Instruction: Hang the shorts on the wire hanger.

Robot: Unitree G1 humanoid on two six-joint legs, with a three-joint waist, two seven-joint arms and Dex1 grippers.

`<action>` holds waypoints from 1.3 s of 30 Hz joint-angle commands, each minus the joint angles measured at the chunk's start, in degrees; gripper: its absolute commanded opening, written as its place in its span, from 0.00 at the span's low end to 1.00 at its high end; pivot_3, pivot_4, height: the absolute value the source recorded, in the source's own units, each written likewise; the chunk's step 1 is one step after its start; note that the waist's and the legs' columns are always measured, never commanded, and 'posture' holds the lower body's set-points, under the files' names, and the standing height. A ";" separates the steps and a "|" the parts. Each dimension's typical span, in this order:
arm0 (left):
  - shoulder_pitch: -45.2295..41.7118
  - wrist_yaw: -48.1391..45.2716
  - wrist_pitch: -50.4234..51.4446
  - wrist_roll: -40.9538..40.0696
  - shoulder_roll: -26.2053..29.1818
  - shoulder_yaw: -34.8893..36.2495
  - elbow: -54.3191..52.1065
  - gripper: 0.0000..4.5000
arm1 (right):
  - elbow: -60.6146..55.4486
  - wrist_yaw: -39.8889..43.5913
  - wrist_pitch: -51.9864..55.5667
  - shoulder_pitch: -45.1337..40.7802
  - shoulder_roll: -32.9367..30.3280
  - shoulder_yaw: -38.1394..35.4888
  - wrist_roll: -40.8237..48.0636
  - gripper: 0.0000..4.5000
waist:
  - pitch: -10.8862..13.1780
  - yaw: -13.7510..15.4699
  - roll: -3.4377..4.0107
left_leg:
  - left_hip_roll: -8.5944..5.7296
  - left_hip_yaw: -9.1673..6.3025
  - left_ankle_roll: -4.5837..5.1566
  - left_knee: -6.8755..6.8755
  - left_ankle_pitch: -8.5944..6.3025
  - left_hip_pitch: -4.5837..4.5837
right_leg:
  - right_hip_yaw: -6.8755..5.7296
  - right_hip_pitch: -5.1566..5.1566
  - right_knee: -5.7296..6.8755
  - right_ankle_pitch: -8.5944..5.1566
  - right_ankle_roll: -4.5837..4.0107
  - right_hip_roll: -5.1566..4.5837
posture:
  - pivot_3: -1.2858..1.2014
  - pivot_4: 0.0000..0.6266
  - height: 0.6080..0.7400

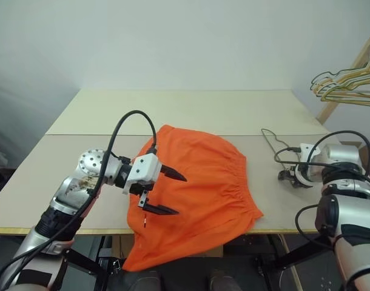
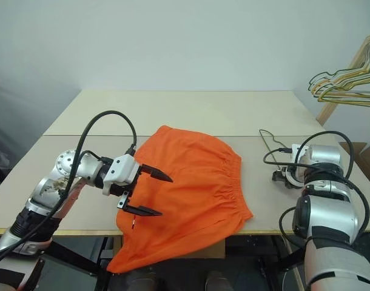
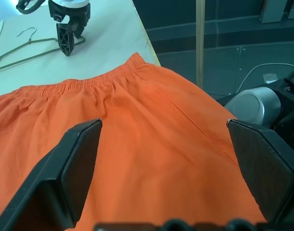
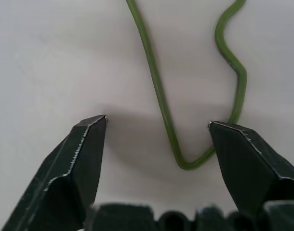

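Fingers of the left gripper [image 1: 168, 193] stand spread as wide as they go, hovering above the near left part of the shorts [image 1: 203, 182] with nothing between them; they point toward the robot's right, tilted a little downward. The right gripper [image 4: 156, 126] is also parted, its tips down close to the table [image 1: 233, 109] and straddling a bent corner of the wire hanger [image 4: 162, 103], which lies loose between the jaws, not clamped. That hanger lies flat on the table just right of the shorts, a thin wire running from the gripper away toward the far side. The shorts lie spread on the tabletop, gathered waistband toward the right, their long axis running from the near left to the far right, with the near left part drooping over the front edge.
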 commanded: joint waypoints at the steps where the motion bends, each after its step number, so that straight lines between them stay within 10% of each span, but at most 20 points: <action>1: -0.78 -0.64 -0.53 -1.40 0.73 1.54 -1.27 1.00 | 1.90 -0.12 1.17 -1.45 -0.27 -1.90 1.96 0.59 | 0.00 -0.04 0.00 | 0.00 0.00 0.00 0.00 0.00 0.00 | 0.00 0.00 0.00 0.00 0.00 0.00 | 0.57 0.00 1.00; 9: -1.32 -1.59 -0.61 -1.52 1.03 1.78 -0.75 1.00 | 1.16 1.32 3.32 -1.57 0.02 -0.74 2.06 0.01 | 0.00 -0.43 0.00 | 0.02 0.00 0.00 0.00 0.00 0.00 | 0.00 0.00 -0.01 0.00 0.00 0.03 | 0.57 0.00 1.00; 14: -1.86 -1.59 -0.54 -1.54 0.75 2.01 -0.43 1.00 | -5.62 7.50 7.66 0.40 -0.52 5.36 1.52 0.01 | 0.00 -0.40 0.00 | 0.02 -0.01 0.00 0.00 0.00 -0.01 | 0.01 -0.02 -0.01 -0.02 0.03 0.04 | 0.57 0.00 1.00; 20: -3.39 1.53 0.45 -1.47 -1.72 2.79 0.71 1.00 | -41.69 14.17 4.89 15.11 -5.86 17.27 0.27 0.01 | 0.00 0.33 0.05 | 0.00 -0.08 0.00 0.00 0.00 -0.27 | -0.04 -0.17 -0.03 -0.06 0.09 0.04 | 0.56 0.00 1.00; 25: -8.93 8.29 3.30 -1.29 -6.59 4.76 5.42 1.00 | -64.66 11.12 -25.44 30.75 -15.24 21.46 -10.51 0.01 | 0.02 1.39 0.10 | -0.02 -0.11 0.00 0.02 0.00 -0.44 | -0.10 -0.33 -0.04 -0.26 0.44 0.00 | 0.55 0.00 1.00; 32: -23.22 14.48 4.63 0.25 -11.66 7.39 21.66 1.00 | -65.42 2.15 -70.30 41.89 -30.12 23.77 -28.61 0.01 | 0.02 0.62 0.07 | -0.03 -0.06 -0.01 0.11 0.00 -0.25 | -0.07 -0.15 -0.05 -0.27 0.46 0.00 | 0.53 0.00 1.00; 39: -30.64 10.16 2.90 5.30 -11.84 2.95 34.82 1.00 | -64.96 0.72 -81.67 43.69 -29.82 19.52 -31.24 0.01 | 0.03 -1.35 0.05 | -0.06 -0.03 0.00 0.16 0.00 -0.26 | 0.03 -0.14 -0.04 -0.24 0.45 -0.01 | 0.52 0.00 1.00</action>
